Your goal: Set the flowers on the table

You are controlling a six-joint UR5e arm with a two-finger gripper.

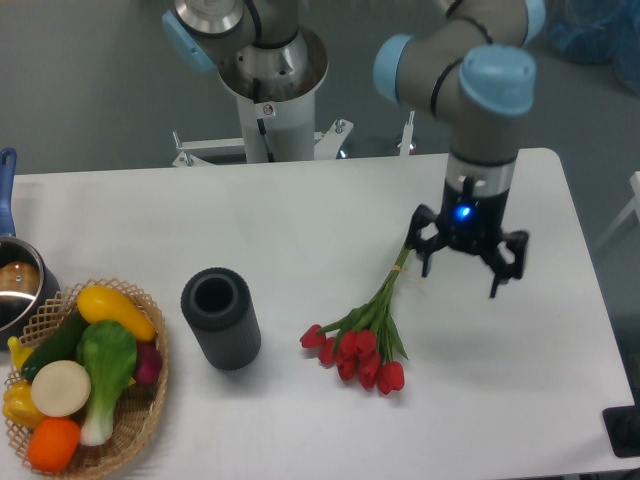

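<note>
Worktop: the worktop (300,215) is plain matte white with rounded corners, filling most of the frame below a grey floor (90,80) along the top.
Flowers: the flowers (362,335) lie flat on the worktop in the lower middle of the frame, red heads toward the bottom, green stems pointing up and to the right.
Gripper: the gripper (471,262) hangs at the right of the frame with its fingers spread apart, holding nothing; contact with the stem tips cannot be made out.
Cylinder: a dark cylinder (220,318) stands upright left of the flowers, apart from them, open top showing.
Basket: a wicker basket (150,400) of vegetables and fruit sits at the lower left.
Pot: a pot (18,290) with a blue handle is cut off by the left edge.
Arm base: the pedestal (270,95) stands behind the worktop at top centre.
Room: a blue object (595,30) lies on the floor in the upper right corner.
</note>
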